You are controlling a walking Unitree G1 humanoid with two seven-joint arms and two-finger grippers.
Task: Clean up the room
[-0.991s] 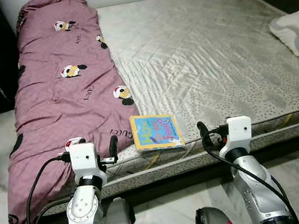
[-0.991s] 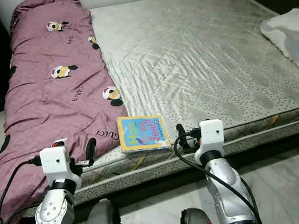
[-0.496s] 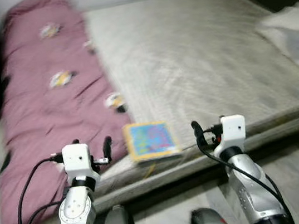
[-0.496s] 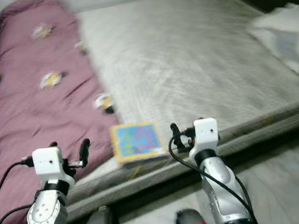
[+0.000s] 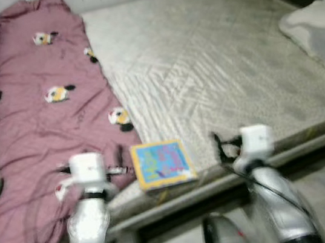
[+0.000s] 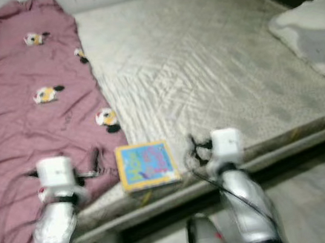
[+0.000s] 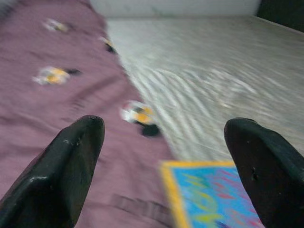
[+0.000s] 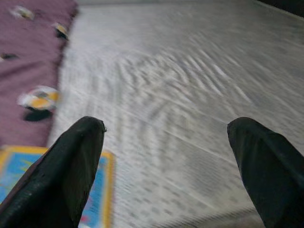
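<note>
Book [image 5: 161, 164] on mattress [image 5: 216, 70] edge (between 2 spread-fingered grippers).

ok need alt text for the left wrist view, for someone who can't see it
Two black fingers of the left gripper, spread wide apart, frame a blurred bed. A colourful yellow-edged picture book lies on the grey quilted mattress beside a mauve cartoon-print blanket.
</note>
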